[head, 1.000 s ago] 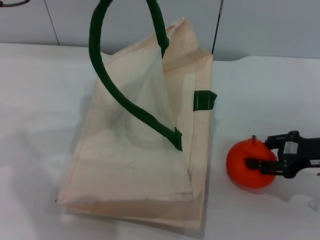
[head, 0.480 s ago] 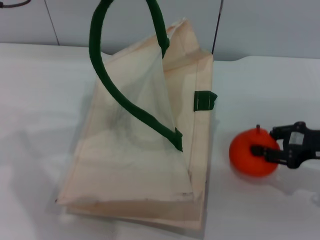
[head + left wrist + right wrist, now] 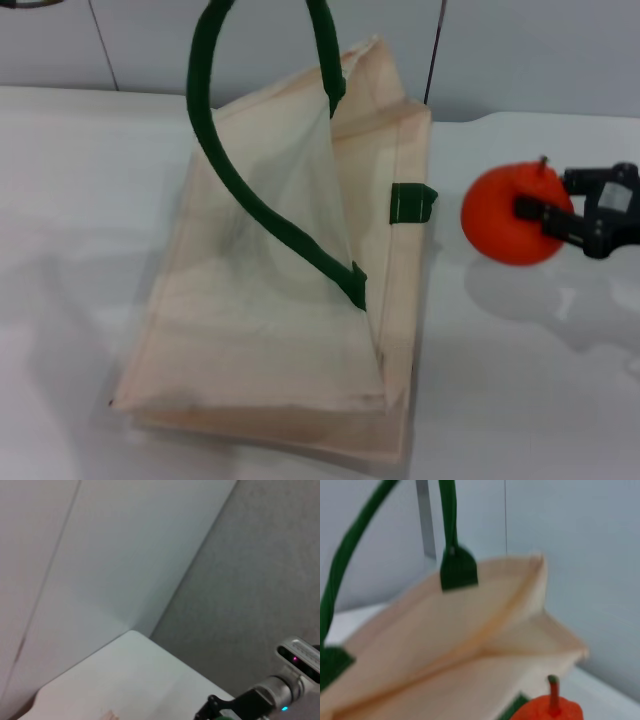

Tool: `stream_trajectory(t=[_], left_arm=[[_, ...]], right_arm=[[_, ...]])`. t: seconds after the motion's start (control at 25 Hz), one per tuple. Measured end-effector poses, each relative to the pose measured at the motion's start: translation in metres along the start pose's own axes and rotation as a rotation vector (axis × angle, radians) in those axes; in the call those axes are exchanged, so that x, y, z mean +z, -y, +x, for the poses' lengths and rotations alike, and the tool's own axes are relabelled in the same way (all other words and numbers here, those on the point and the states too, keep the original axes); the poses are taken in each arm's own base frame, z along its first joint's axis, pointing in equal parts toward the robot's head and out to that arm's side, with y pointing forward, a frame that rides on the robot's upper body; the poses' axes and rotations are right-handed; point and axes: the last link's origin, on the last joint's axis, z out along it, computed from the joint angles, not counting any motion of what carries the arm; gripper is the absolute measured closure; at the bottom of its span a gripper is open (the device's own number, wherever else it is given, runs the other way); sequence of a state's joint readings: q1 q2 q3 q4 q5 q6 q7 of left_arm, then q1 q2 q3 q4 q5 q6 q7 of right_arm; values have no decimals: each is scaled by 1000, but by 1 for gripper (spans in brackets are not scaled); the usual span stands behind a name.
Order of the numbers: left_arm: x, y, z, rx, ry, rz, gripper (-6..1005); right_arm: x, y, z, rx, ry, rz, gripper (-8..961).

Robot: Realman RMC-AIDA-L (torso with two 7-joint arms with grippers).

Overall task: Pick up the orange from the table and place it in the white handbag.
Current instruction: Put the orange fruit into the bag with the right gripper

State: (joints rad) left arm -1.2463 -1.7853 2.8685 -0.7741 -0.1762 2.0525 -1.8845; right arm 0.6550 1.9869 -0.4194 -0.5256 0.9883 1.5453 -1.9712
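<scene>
The orange (image 3: 505,215), bright orange-red with a dark stem, hangs above the white table (image 3: 80,200), just right of the white handbag (image 3: 270,300). Its shadow falls on the table below it. My right gripper (image 3: 545,205) is shut on the orange from the right. The bag is a cream tote with its mouth facing right. One dark green handle (image 3: 230,160) is pulled upward out of the top of the head view. In the right wrist view the orange (image 3: 547,711) shows at the edge, with the bag's open rim (image 3: 485,630) beyond it. My left gripper is not visible.
A small green tab (image 3: 412,203) sticks out from the bag's right edge, near the orange. A grey wall (image 3: 530,50) runs behind the table. In the left wrist view a dark and silver arm part (image 3: 260,700) shows over the table's far corner.
My right gripper has lifted the orange off the table and carried it up and away from me, level with the bag's green tab. The bag has barely moved.
</scene>
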Motion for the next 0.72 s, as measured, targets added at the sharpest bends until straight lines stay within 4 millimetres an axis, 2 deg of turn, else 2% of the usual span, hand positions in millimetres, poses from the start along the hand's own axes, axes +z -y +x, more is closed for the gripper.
stream_trajectory(t=[0.2, 0.52, 0.72], left_arm=[[8, -6, 15, 32, 7, -43, 865], [21, -16, 35, 79, 16, -90, 865], [25, -19, 39, 88, 23, -116, 865]], right_arm=[[16, -3, -21, -35, 54, -60, 650], [66, -21, -46, -107, 18, -233, 713], [93, -30, -53, -137, -33, -304, 737]])
